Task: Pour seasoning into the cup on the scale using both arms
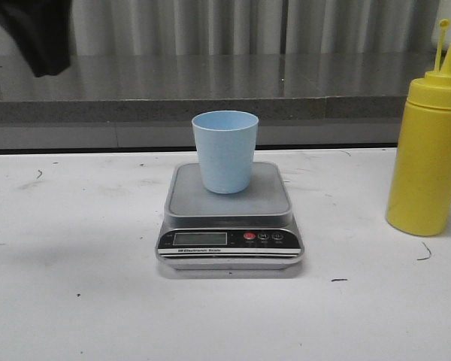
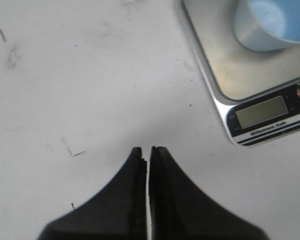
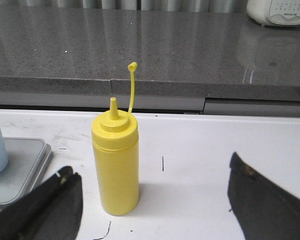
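Front view: cup (image 1: 225,150), pale blue, stands upright on the steel platform of the scale (image 1: 231,218), toward its back edge. Scale sits mid-table (image 1: 75,301), black panel with display and red button facing the camera. Bottle (image 1: 427,147), yellow, upright on the table at the right edge, well apart from the scale; nozzle uncapped, thin tethered cap sticking up beside it. Dark tip of the left gripper shows in the top left corner, over the grey counter (image 1: 210,83) behind the table. No right gripper visible in this view.

Left wrist view: left gripper (image 2: 147,151) hangs over bare white table, its 2 fingers pressed together with only a thin slit between them, holding nothing. Scale corner with display and the cup base sit off to one side, apart from the fingers.

Right wrist view: right gripper (image 3: 155,175) spread wide, 2 fingers (image 3: 60,197) far apart, empty. Bottle stands between the fingers' line and the counter, nearer 1 finger, not touched by either. Scale edge and a sliver of cup sit at the frame's border. White device (image 3: 277,11) partly seen on the counter.
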